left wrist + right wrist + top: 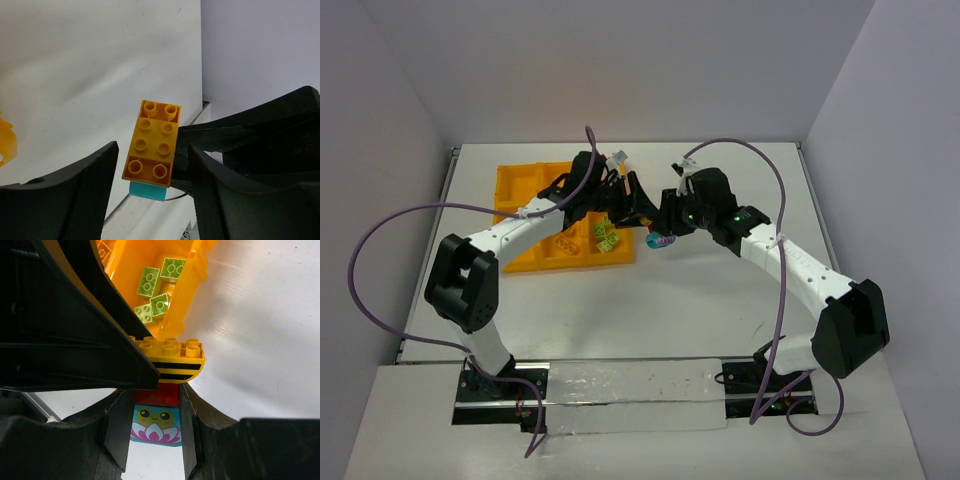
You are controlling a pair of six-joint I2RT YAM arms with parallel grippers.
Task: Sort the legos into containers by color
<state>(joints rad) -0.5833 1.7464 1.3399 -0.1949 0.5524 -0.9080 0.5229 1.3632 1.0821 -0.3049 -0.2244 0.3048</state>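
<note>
My right gripper [156, 407] is shut on a stack of legos held above the table. The stack is a yellow brick [182, 356] with black stripes, a red brick [157, 394] and a light blue brick [156, 426] with a lotus picture. My left gripper [152, 172] stands around the yellow brick [153, 142]. Its fingers [95, 180] flank the brick with small gaps on both sides. In the top view the stack [660, 240] hangs just right of the orange-yellow tray [518, 186]. Lime green legos [603, 233] lie in the tray's near right compartment.
The left gripper's black finger [75, 320] covers the left part of the right wrist view. The tray's wall [186, 300] lies just beyond the held stack. Purple cables [750, 150] loop over both arms. White walls enclose the table.
</note>
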